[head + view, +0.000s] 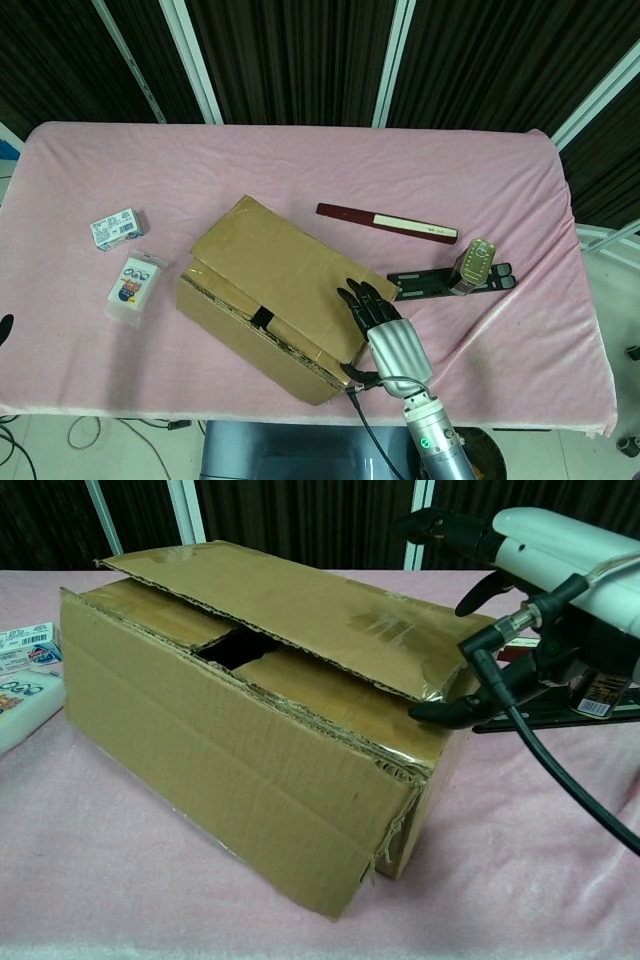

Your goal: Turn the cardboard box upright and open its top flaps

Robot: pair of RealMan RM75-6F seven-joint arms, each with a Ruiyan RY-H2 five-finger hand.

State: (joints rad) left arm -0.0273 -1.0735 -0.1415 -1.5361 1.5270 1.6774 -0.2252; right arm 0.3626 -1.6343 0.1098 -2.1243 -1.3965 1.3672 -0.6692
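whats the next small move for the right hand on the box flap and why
Probably lift the thumb a little to raise the top flap further. In the chest view the right hand has its thumb under the flap's edge and fingers above, and the flap already stands slightly clear of the cardboard box.

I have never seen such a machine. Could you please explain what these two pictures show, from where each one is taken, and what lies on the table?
It is a robot with two arms ending in mechanical hands. One picture looks down from its head, the other forward from its chest. Only the right hand shows, fingers spread at the cardboard box, thumb under the raised top flap; a firm grip is not visible. On the pink cloth lie two small packets, a dark red stick, a tin and a black bracket.
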